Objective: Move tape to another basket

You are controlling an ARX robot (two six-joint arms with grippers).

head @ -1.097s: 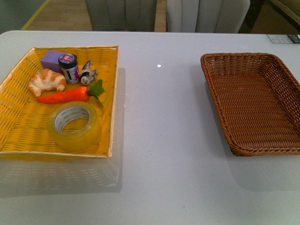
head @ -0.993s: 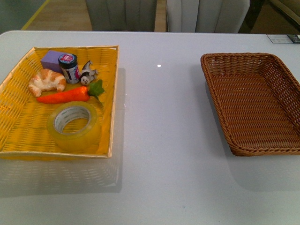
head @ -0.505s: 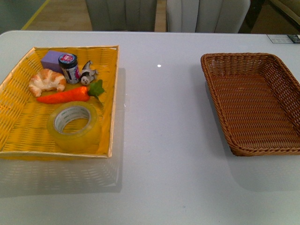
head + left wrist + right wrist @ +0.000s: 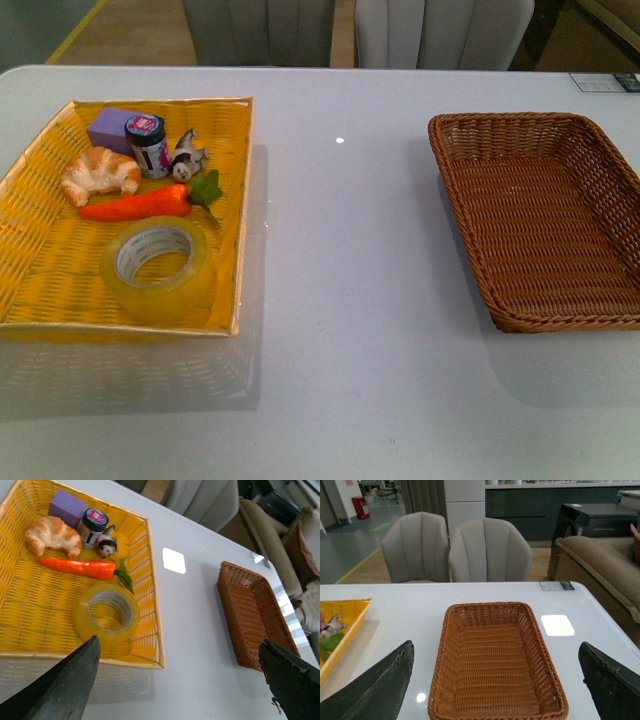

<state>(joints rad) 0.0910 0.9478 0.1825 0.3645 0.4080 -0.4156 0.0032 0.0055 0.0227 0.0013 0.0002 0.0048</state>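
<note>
The tape [image 4: 158, 269], a wide translucent yellow roll with a white core, lies flat near the front right of the bright yellow tray [image 4: 45, 290] on the table's left. It also shows in the left wrist view [image 4: 107, 617]. The dark brown wicker basket [image 4: 600, 160] sits empty on the table's right; it also shows in the left wrist view [image 4: 235, 587] and the right wrist view [image 4: 495, 675]. My left gripper [image 4: 182, 685] is open, high above the table near the tray's front. My right gripper [image 4: 495, 690] is open, high above the basket. Neither arm shows in the front view.
The yellow tray also holds a croissant [image 4: 100, 173], a carrot [image 4: 150, 202], a purple block [image 4: 108, 128], a small jar [image 4: 147, 145] and a small figurine [image 4: 186, 156]. Two grey chairs [image 4: 455, 550] stand behind the white table [image 4: 340, 300].
</note>
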